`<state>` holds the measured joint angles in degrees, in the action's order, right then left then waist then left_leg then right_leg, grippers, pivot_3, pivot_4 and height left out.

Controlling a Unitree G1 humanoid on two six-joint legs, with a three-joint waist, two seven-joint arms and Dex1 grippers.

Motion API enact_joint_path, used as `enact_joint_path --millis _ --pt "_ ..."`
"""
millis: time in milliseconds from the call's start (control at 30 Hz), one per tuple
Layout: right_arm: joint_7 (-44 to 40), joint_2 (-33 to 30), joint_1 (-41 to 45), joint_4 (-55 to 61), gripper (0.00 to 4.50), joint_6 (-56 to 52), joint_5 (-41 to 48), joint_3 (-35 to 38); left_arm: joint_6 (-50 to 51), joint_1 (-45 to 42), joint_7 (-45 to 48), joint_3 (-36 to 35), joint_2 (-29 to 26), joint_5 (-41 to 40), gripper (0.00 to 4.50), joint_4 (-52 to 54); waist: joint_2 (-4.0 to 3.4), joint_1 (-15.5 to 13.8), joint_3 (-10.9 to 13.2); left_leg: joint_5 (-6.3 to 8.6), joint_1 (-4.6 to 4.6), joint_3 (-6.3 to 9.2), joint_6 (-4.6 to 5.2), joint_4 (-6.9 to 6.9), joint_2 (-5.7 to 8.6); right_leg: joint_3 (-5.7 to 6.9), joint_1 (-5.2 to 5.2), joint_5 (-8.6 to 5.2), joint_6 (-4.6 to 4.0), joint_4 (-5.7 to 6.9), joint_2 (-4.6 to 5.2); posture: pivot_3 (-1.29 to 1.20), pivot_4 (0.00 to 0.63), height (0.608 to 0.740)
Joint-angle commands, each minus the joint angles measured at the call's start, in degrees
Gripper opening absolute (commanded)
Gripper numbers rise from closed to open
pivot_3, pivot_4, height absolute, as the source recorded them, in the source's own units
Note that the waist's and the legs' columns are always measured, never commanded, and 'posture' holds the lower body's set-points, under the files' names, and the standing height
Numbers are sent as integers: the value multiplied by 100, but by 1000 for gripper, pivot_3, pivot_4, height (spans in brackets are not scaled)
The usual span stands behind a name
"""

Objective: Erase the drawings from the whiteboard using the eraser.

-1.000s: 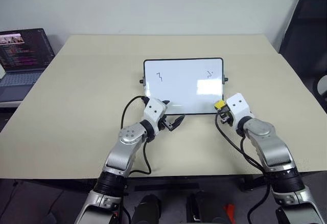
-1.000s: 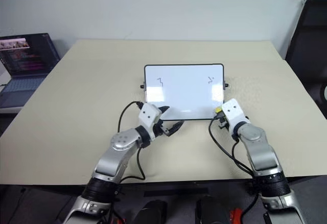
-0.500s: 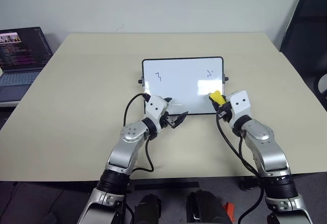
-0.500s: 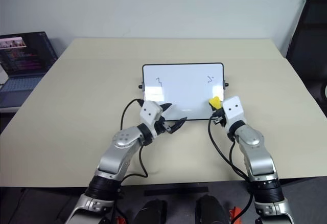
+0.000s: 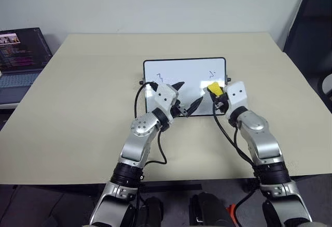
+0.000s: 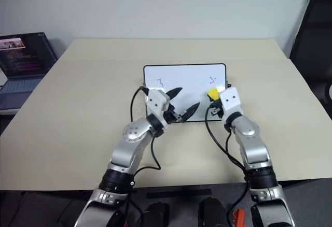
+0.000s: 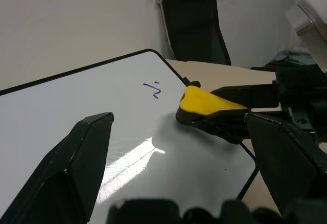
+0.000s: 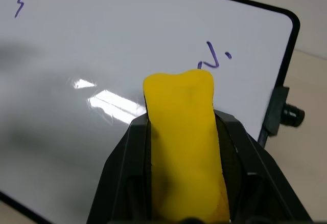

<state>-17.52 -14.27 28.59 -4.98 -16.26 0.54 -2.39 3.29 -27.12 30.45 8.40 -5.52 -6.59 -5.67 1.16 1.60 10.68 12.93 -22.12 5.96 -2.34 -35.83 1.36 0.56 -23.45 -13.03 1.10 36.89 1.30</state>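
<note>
The whiteboard (image 5: 187,71) stands propped up at the middle of the table. Its drawings are a thin zigzag (image 5: 160,76) at the left and a small hooked mark with a dot (image 5: 212,73) at the right. My right gripper (image 5: 216,91) is shut on the yellow eraser (image 5: 213,87), which hovers in front of the board's right part, just short of the hooked mark (image 8: 213,60). My left gripper (image 5: 189,93) stands open in front of the board's lower middle, holding nothing, with the eraser (image 7: 204,101) ahead of it and to its right.
An open laptop (image 5: 21,56) sits at the far left beside the beige table (image 5: 78,108). A black chair (image 5: 314,25) stands at the back right. A small black knob (image 8: 291,115) juts from the board's right edge.
Both arms have risen and moved inward in front of the board. The eraser went from the board's lower right corner to just below the hooked mark. The left gripper left the lower edge.
</note>
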Motion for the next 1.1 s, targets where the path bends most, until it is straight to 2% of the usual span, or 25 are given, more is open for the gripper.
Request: enact_joint_path --millis 33,400,600,700,867,1100 --pt "93 80 400 -319 1291 328 -70 -5 -181 -157 -44 22 61 11 4500 -51 0 -1 0 0 0 0 0 -2 0 0 0 0 0 2 0 0 150 740" --pt "522 77 1519 -1919 1291 896 -382 73 -98 -121 -32 75 -94 199 4500 -162 -1 5 0 0 1 -3 0 -1 -2 -3 -1 1 -1 5 0 0 150 740" --pt "776 45 1765 -2410 1291 1020 -489 108 -76 -73 -31 83 -97 195 4500 -109 -1 3 0 0 2 -3 1 -3 -2 -5 -1 2 -2 8 0 0 150 740" --pt "675 61 1782 -2533 1291 713 -465 49 -70 -82 -26 61 -117 193 4500 -102 -1 3 0 0 5 -4 1 -6 -2 -6 1 3 -3 12 0 0 150 740" --pt "261 94 1451 -2055 1291 -235 -234 20 -65 -91 -26 14 -174 180 4500 -85 -3 7 -2 -1 27 -3 1 -8 -4 -5 20 3 -4 14 -1 0 150 740" --pt "166 90 737 -988 1291 -1148 -97 57 -69 -8 -82 29 -187 192 4500 -42 -4 9 -5 -1 29 0 2 -15 -5 -3 23 4 -4 18 -3 0 150 740"
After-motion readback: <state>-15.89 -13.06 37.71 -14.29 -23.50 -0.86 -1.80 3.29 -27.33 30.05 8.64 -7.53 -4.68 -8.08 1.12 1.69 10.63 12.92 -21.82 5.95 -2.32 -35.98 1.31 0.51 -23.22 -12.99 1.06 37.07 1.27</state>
